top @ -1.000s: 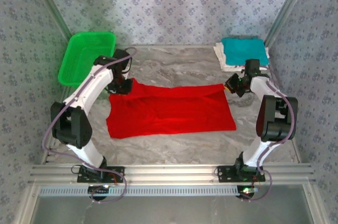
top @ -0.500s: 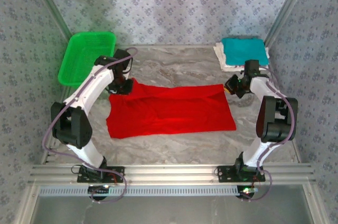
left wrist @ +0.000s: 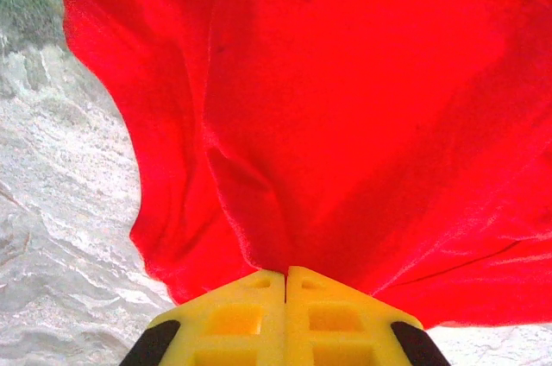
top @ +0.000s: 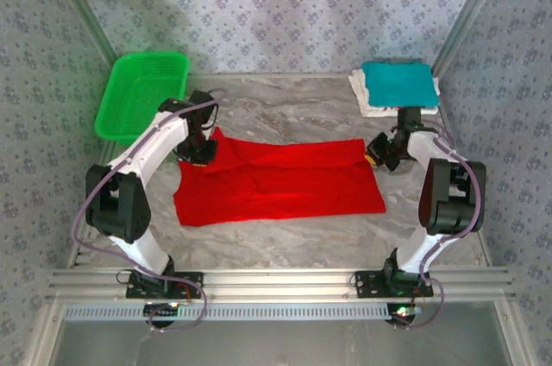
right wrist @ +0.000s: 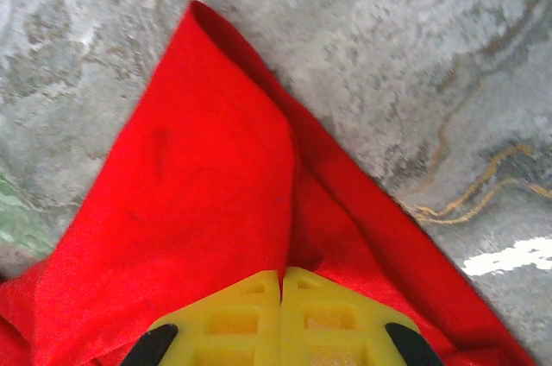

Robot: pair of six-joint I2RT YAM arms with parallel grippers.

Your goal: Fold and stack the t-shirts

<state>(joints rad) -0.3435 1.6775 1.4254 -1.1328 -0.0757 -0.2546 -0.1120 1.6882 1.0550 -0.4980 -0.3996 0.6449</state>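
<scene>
The bright red t-shirt lies spread across the middle of the marble table. My left gripper is shut on its far left corner, and in the left wrist view the red cloth rises from between the closed yellow fingertips. My right gripper is shut on the far right corner, where the red cloth is pinched and folded up off the table. A folded teal t-shirt sits on a whitish one at the back right.
A green mesh basket stands at the back left, just behind the left arm. Patterned walls close the table on three sides. Bare marble lies between the basket and the stack, and more in front of the red shirt.
Both grippers have drawn the red shirt's far corners slightly toward the near side. The far edge is lifting into a fold.
</scene>
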